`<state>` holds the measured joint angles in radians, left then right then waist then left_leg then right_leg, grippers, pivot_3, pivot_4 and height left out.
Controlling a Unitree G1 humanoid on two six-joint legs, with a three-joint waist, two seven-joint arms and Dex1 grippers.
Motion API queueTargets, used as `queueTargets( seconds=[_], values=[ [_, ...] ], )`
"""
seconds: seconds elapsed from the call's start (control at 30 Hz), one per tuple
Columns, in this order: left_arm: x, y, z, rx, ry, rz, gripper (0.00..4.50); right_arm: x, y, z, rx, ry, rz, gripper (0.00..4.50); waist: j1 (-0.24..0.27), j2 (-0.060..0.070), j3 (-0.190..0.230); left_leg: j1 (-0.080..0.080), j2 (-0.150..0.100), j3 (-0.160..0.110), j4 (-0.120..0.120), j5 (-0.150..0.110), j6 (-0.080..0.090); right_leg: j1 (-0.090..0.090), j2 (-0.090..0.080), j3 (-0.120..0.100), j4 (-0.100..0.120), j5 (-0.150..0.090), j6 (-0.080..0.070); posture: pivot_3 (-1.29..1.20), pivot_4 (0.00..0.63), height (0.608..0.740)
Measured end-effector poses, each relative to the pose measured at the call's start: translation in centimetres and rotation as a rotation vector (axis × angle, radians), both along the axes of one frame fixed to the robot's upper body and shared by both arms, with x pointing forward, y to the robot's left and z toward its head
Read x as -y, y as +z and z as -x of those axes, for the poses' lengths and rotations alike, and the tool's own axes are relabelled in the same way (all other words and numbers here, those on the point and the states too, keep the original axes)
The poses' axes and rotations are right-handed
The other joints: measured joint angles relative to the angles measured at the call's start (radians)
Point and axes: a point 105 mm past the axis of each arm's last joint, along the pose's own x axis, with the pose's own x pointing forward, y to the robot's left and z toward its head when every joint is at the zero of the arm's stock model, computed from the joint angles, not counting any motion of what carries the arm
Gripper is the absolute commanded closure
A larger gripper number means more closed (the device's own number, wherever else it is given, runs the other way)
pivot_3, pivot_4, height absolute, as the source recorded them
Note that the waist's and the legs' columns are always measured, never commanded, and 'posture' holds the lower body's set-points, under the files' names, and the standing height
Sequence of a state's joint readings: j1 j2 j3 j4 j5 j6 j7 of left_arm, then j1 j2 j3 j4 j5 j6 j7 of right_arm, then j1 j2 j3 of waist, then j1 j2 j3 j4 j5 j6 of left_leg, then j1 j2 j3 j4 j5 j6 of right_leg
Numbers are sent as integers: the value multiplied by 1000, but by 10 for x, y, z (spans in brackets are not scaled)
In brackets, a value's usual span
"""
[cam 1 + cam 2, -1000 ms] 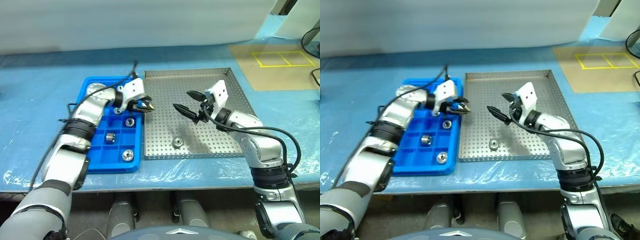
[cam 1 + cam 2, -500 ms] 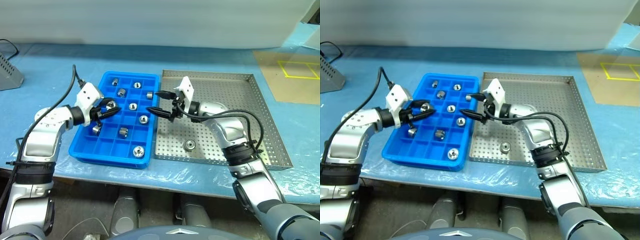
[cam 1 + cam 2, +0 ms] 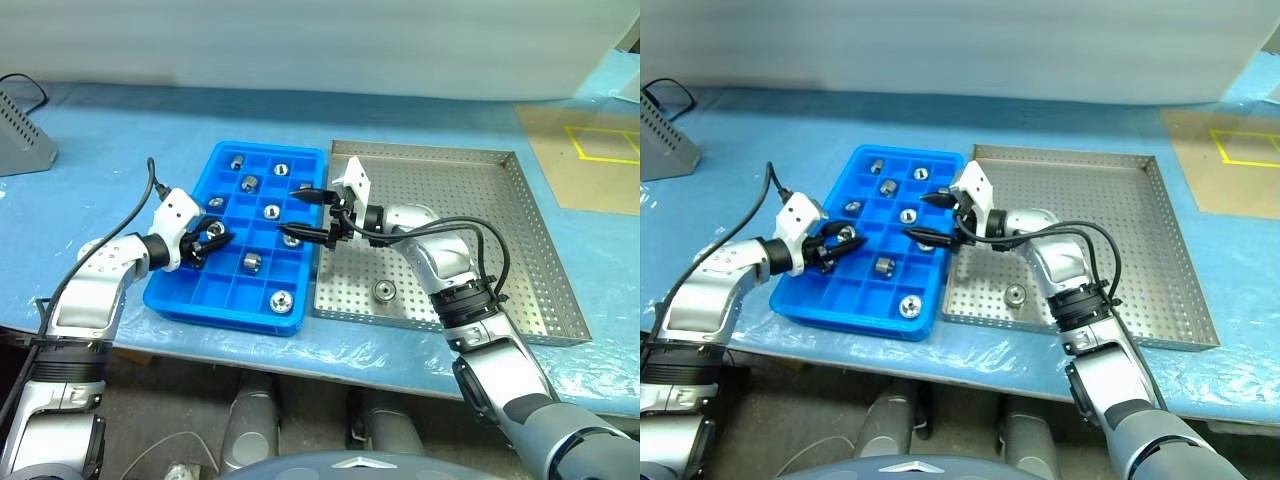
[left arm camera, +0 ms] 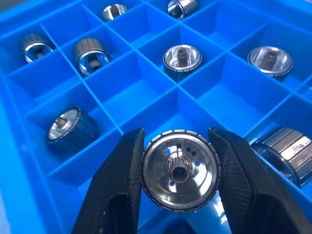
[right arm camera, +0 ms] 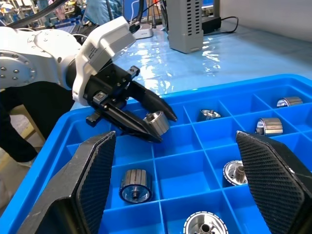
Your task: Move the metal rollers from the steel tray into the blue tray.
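Now the left claw [image 3: 209,238] is gripping a roller [image 4: 179,168] between its two fingers and holding it over the blue tray [image 3: 225,298], above the cells at the tray's left side, so the placing step is in hand. The right claw [image 3: 309,216] is hanging with its jaws wide apart and holding nothing, over the blue tray's right edge where it is sitting just beside the steel tray [image 3: 520,160].

One roller [image 3: 384,290] is lying loose on the steel tray's perforated floor, near its front left; the other rollers in sight are already sitting in blue cells, one to a cell. Next, I judge, the left claw is needing to lower over a vacant cell and let go; the cell just ahead of the held roller is looking free. The right claw would then be turning back for the last roller.

Both wrist views are adding detail. Looking along the left claw's fingers, the roller's holed face and ribbed rim are showing squarely between the pads, with filled and vacant cells beyond. From the right wrist, the left claw is showing side-on, its roller held clear above the cell floor.
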<state>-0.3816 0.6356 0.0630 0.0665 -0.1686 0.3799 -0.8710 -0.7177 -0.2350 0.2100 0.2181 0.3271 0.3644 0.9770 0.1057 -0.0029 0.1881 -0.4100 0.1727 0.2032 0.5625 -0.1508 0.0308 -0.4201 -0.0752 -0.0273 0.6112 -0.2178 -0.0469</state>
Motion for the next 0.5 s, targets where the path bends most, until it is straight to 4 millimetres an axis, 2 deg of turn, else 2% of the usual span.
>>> queueTargets(
  seconds=[0.33,0.5],
  values=[
    [16,-9,-8,-10,-46,-9,2756,7,-5,-2,2,-40,28,457,-5,0,0,0,0,0,0,0,-1,0,0,0,1,0,0,112,150,740],
    [16,-8,-12,-4,-37,-14,2756,8,-9,-1,-6,-44,32,457,-6,0,0,0,0,0,0,1,-1,0,0,0,1,0,0,106,150,740]
  ],
)
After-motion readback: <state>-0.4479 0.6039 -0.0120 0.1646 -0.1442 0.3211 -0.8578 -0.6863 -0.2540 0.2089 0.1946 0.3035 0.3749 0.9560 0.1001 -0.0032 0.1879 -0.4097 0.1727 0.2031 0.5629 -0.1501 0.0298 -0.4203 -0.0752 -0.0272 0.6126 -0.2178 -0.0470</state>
